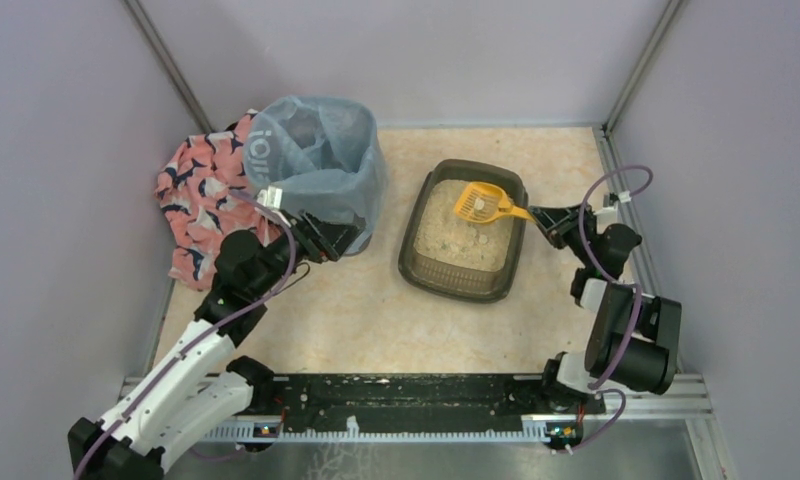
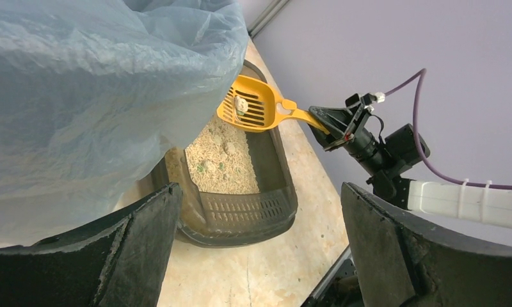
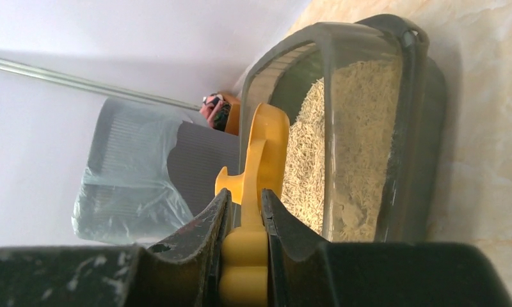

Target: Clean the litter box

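To my left, the left end effector waits just beside the bin, fingers wide on nothing, likely to steady it. The litter box sits mid-desk. The right end effector pinches the yellow scoop by its handle, level above the litter, so its clump stays put.

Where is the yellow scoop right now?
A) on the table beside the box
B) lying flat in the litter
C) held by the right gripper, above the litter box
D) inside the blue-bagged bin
C: the right gripper is shut on the handle of the scoop, whose head hangs above the litter box with a pale clump in it.
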`<action>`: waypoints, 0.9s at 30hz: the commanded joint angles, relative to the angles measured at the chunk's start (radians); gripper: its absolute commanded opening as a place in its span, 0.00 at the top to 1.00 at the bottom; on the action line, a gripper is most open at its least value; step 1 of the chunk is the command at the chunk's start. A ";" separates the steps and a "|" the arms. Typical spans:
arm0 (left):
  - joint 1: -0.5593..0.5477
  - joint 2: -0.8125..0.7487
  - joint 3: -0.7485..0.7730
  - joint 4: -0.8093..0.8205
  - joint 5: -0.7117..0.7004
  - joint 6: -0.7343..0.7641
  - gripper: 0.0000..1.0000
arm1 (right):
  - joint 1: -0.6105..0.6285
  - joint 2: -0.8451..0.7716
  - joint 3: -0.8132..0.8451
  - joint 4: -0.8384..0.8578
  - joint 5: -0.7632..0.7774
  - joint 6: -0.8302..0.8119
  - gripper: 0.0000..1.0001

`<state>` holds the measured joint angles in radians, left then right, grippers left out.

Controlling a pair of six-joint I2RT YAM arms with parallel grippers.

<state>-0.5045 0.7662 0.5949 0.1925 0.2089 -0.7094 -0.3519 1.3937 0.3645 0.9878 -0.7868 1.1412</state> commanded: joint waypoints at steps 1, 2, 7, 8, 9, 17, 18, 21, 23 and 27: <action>-0.009 -0.070 0.023 -0.047 -0.071 0.055 0.01 | -0.020 -0.080 0.061 -0.141 0.039 -0.099 1.00; -0.009 -0.080 0.028 -0.064 -0.076 0.062 0.01 | -0.021 -0.081 0.077 -0.164 0.034 -0.112 1.00; -0.008 -0.106 0.029 -0.091 -0.089 0.083 0.01 | -0.012 -0.101 0.084 -0.195 0.024 -0.097 1.00; -0.008 -0.108 0.037 -0.110 -0.091 0.083 0.01 | -0.003 -0.095 0.100 -0.203 -0.006 -0.093 1.00; -0.009 -0.114 0.043 -0.116 -0.093 0.083 0.01 | 0.001 -0.094 0.100 -0.164 -0.026 -0.055 1.00; -0.007 -0.108 0.267 -0.301 -0.242 0.179 0.01 | 0.021 -0.261 0.271 -0.531 -0.017 -0.185 1.00; -0.008 -0.083 0.333 -0.350 -0.260 0.207 0.01 | 0.021 -0.267 0.275 -0.523 -0.022 -0.165 1.00; -0.008 -0.011 0.490 -0.471 -0.311 0.261 0.01 | 0.040 -0.290 0.294 -0.492 -0.019 -0.098 1.00; -0.008 0.000 0.523 -0.489 -0.336 0.279 0.01 | 0.069 -0.296 0.349 -0.550 -0.012 -0.095 1.00; -0.008 -0.026 0.493 -0.474 -0.355 0.274 0.01 | 0.148 -0.273 0.491 -0.645 -0.005 -0.067 1.00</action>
<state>-0.5087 0.7486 1.1049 -0.1970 -0.0910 -0.4744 -0.2657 1.1240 0.7029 0.4015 -0.7898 1.0405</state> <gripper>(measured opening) 0.988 0.216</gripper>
